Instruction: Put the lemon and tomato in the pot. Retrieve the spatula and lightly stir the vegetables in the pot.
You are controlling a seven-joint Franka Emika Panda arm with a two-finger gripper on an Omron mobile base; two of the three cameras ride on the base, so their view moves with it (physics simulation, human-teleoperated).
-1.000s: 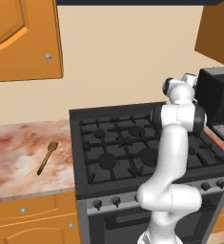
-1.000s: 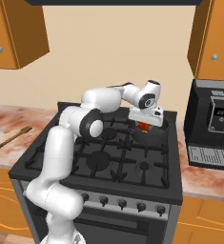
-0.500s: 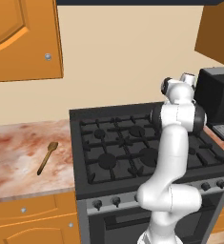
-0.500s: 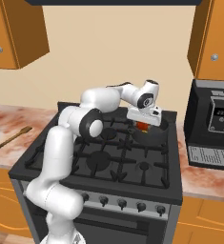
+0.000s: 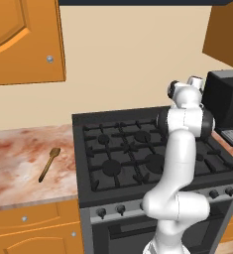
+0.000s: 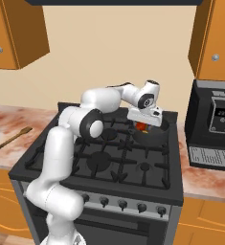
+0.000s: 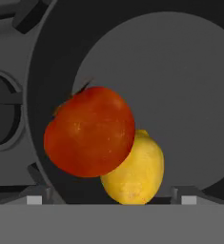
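My gripper (image 6: pixel 143 122) hangs over the dark pot (image 6: pixel 157 135) on the stove's back right burner, jaws wide open and nothing between them. In the hand view the gripper (image 7: pixel 111 201) looks straight down into the pot (image 7: pixel 180 71). The red tomato (image 7: pixel 89 131) rests against and partly over the yellow lemon (image 7: pixel 135 176) near the pot's wall. A bit of the tomato (image 6: pixel 141 126) shows under the hand. The wooden spatula (image 5: pixel 48 164) lies on the marble counter left of the stove, also seen as the spatula (image 6: pixel 13 137) from the right.
A black coffee machine (image 6: pixel 214 119) stands on the counter right of the stove, close to the pot. The black stove (image 5: pixel 133 154) has several bare burners in front. Wooden cabinets (image 5: pixel 24 39) hang above the counter.
The jaws have spread wider and the tomato has left them, now lying in the pot against the lemon. The arm has barely moved.
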